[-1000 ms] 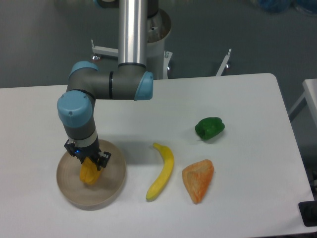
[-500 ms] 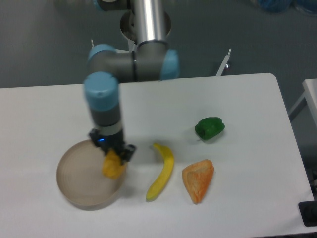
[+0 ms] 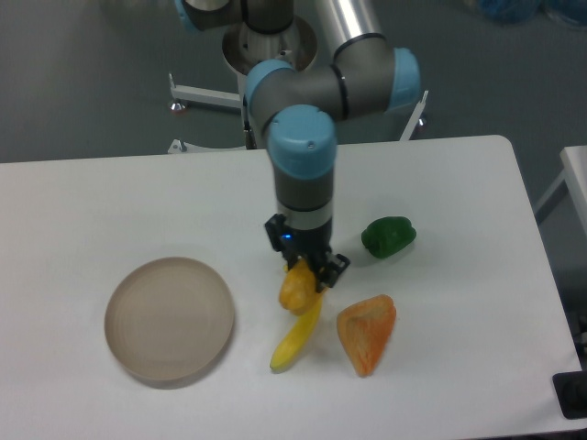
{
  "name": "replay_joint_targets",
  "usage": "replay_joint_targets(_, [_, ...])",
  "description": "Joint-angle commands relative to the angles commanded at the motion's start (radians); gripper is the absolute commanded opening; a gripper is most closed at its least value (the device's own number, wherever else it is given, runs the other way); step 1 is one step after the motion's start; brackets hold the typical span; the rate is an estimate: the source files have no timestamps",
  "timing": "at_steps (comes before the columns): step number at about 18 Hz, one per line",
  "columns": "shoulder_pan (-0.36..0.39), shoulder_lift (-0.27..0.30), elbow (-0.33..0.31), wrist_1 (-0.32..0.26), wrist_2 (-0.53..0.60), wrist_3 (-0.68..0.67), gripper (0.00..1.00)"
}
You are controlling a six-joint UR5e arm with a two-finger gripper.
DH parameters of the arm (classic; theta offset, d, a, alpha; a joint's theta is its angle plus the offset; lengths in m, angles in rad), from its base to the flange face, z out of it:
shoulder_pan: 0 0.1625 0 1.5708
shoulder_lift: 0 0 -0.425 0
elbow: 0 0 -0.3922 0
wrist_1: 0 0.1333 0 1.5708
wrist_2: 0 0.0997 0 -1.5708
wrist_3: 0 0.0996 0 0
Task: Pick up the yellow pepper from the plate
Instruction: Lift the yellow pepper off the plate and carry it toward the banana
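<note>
Off the plate (image 3: 170, 318), hand (image 3: 301, 275) grips yellow pepper (image 3: 295, 288).

Matte beige-tan plate (image 3: 170, 318) with faint concentric rings, smooth waxy yellow pepper (image 3: 295, 288) in the black gripper (image 3: 306, 271), glossy green pepper (image 3: 388, 236), smooth yellow banana (image 3: 295, 337), rough-textured orange wedge (image 3: 367, 333), matte white table (image 3: 110, 211), brushed-metal arm tube (image 3: 348, 18)
</note>
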Motion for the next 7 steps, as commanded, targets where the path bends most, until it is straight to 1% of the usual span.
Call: replay_joint_targets(7, [0.008, -0.003, 0.011, -0.002, 0.0, 0.019, 0.45])
